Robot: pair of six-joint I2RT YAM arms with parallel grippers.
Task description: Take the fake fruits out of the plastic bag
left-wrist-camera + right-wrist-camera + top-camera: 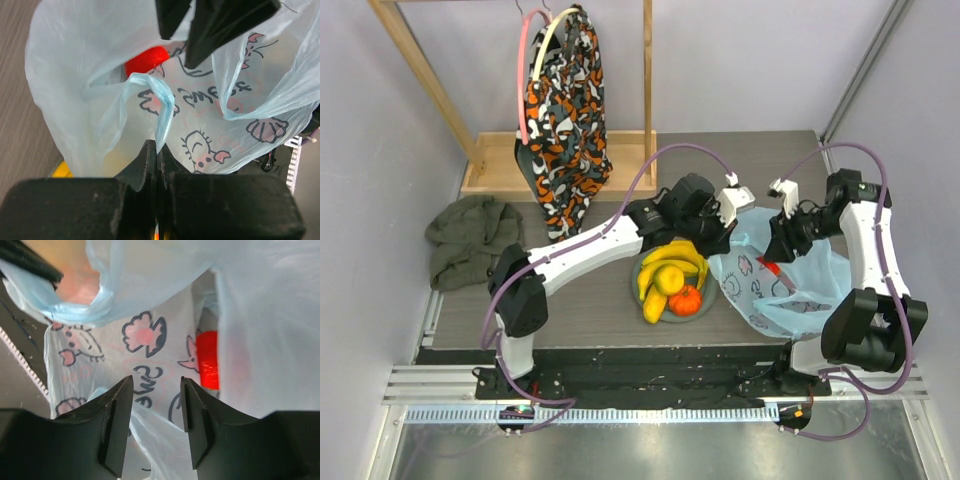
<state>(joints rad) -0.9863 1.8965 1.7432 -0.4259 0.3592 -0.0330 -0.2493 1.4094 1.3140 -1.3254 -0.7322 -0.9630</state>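
Where the left gripper [157, 150] closes, I see its fingers pressed together with no gap, pinching a twisted light-blue handle strip of the plastic bag [75, 75]. Just past that strip the bag's mouth gapes, and the red apple [146, 60] sits inside it against the printed wall. The right gripper [156, 390] has its fingers set apart with a clear gap. A fold of bag film runs up between them, but I cannot tell whether either pad touches it. From that wrist the apple shows as a red patch behind the film, to the right of the cartoon print.

From the top camera, both grippers meet over the upper edge of the bag, left gripper [720, 225] at its left corner, right gripper [778, 245] near the middle. The bag lies crumpled on the tabletop [590, 300] at the right. Just beside it on the left is a grey plate [634, 283] carrying the banana bunch [675, 258], the yellow-green round fruit [668, 280], the small ribbed orange fruit [686, 300] and the long yellow-orange fruit [655, 305].
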